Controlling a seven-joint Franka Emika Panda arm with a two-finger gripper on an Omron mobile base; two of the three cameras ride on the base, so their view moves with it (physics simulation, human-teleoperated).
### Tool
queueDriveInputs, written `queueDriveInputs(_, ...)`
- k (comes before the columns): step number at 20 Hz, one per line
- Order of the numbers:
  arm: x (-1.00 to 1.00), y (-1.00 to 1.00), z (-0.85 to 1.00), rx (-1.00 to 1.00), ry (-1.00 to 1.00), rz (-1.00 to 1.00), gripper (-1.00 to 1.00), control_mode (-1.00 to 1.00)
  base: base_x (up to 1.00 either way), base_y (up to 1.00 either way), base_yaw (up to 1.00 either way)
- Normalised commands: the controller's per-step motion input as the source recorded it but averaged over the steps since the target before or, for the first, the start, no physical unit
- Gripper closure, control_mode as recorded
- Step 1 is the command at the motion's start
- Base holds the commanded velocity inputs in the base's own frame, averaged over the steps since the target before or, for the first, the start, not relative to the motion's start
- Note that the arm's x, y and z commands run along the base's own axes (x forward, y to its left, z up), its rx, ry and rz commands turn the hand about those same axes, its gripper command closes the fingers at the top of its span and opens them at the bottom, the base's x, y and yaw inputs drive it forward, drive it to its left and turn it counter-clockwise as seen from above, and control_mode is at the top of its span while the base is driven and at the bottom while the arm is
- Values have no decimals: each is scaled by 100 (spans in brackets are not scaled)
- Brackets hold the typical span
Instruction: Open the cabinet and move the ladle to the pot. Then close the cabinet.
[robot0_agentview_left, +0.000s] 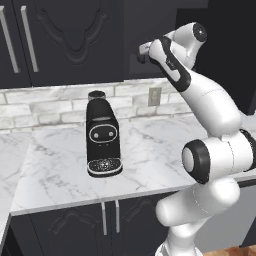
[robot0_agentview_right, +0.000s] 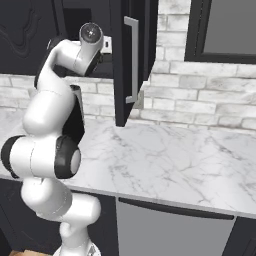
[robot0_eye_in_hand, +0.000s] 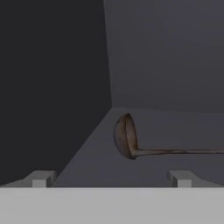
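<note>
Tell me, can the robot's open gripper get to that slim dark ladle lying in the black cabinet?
Probably yes. The cabinet door stands open, the gripper is open and faces the slim dark ladle on the shelf, and nothing lies between them.

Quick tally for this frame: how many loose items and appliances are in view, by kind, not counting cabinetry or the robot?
Ladle, lying on the shelf inside the cabinet: 1
Black coffee machine on the marble counter: 1
Wall outlet on the brick backsplash: 1
Total: 3
</note>
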Motion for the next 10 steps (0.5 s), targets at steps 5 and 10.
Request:
queueDriveInputs(5,33,0,-7,6,7,0,-100,-100,0,0,0)
queueDriveInputs(10,31,0,-3,8,3,0,-100,-100,0,0,0)
